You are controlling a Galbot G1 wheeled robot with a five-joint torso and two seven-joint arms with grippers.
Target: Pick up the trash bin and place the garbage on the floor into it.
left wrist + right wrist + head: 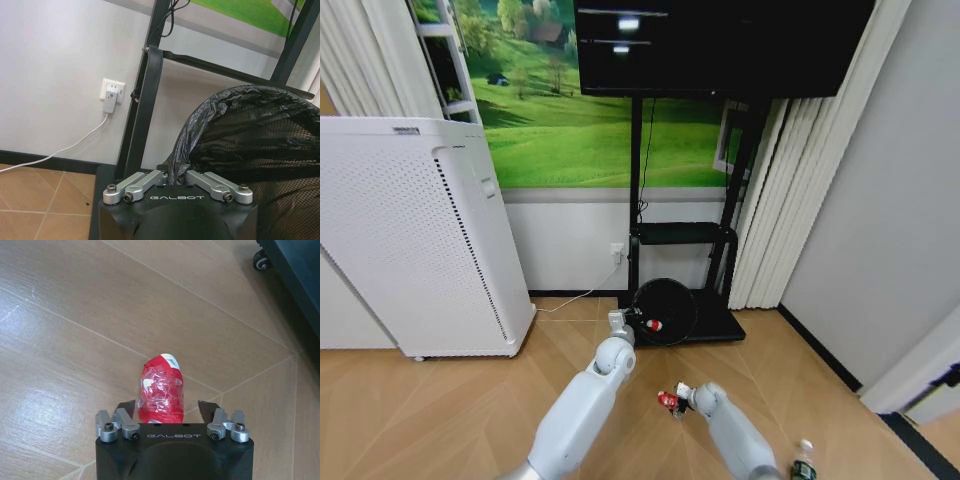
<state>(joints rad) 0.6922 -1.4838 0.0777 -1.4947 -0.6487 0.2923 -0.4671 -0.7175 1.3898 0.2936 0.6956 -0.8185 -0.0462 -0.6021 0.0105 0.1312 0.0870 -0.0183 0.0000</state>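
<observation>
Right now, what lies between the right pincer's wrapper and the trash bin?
Bare wood floor, in the head view. The right pincer is closing on a red-and-white wrapper; the trash bin, gripped by the left pincer, already contains another wrapper.

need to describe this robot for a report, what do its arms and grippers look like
Both arms are smooth, rounded shells in pale grey-white with ball-like joints. The left gripper and right gripper each have a black housing marked GALBOT in white letters, with silver metal linkages and dark bolts on top leading to dark fingers. No loose cables show.
</observation>
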